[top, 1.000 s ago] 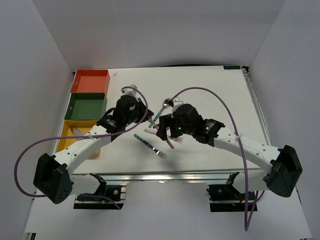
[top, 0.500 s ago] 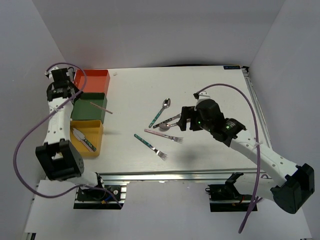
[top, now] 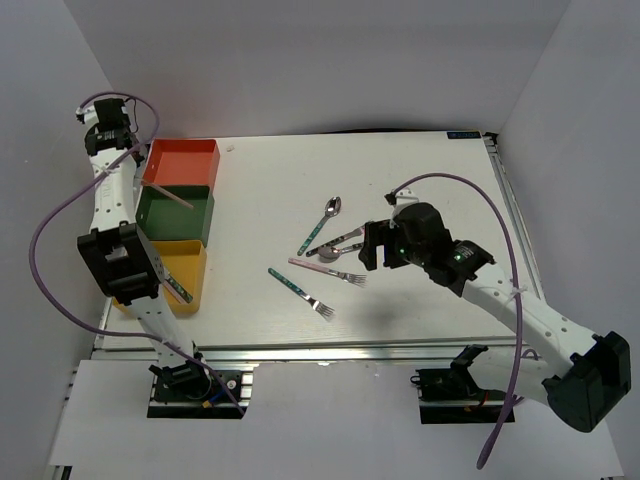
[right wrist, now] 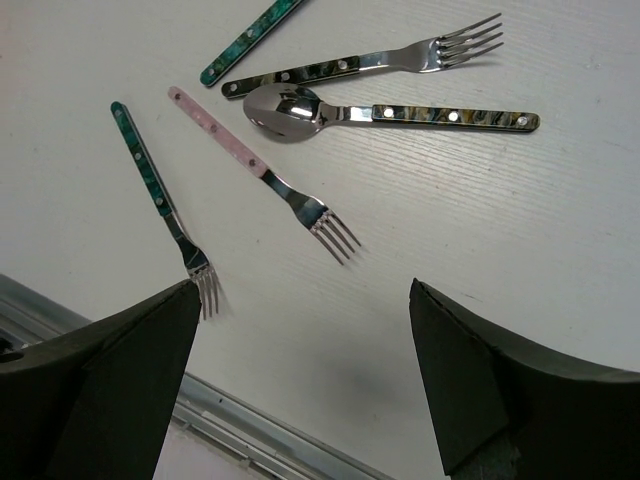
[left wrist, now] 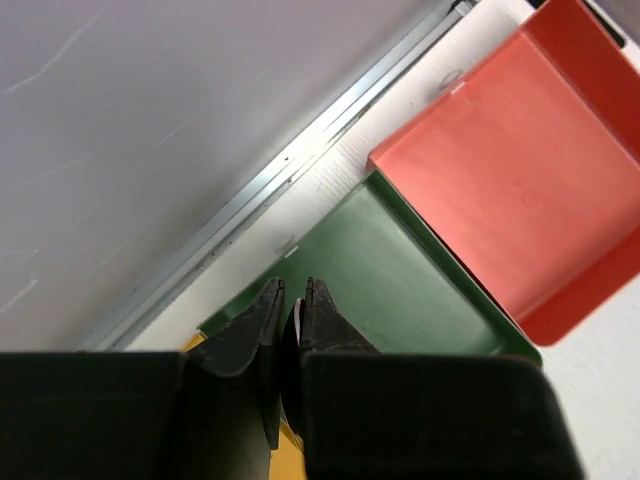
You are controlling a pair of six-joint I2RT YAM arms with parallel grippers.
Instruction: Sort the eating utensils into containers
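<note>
Left tool (left wrist: 290, 300) clenched on thin pink-handled utensil (top: 168, 196) over green bin (left wrist: 400, 280) | right tool (right wrist: 302, 290) released above loose forks (right wrist: 300, 200), spoon (right wrist: 285, 103) on desk (top: 440, 190) | my right wrist view resolves teal, pink, dark handles; only overhead shows stowed piece (top: 180, 291) in yellow bin (top: 190, 265)

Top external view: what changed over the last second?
The left gripper, shut on a pink-handled utensil, swung from the middle of the table to above the green bin. The right gripper, open, drew back to the right. The teal-handled fork stayed put.
</note>
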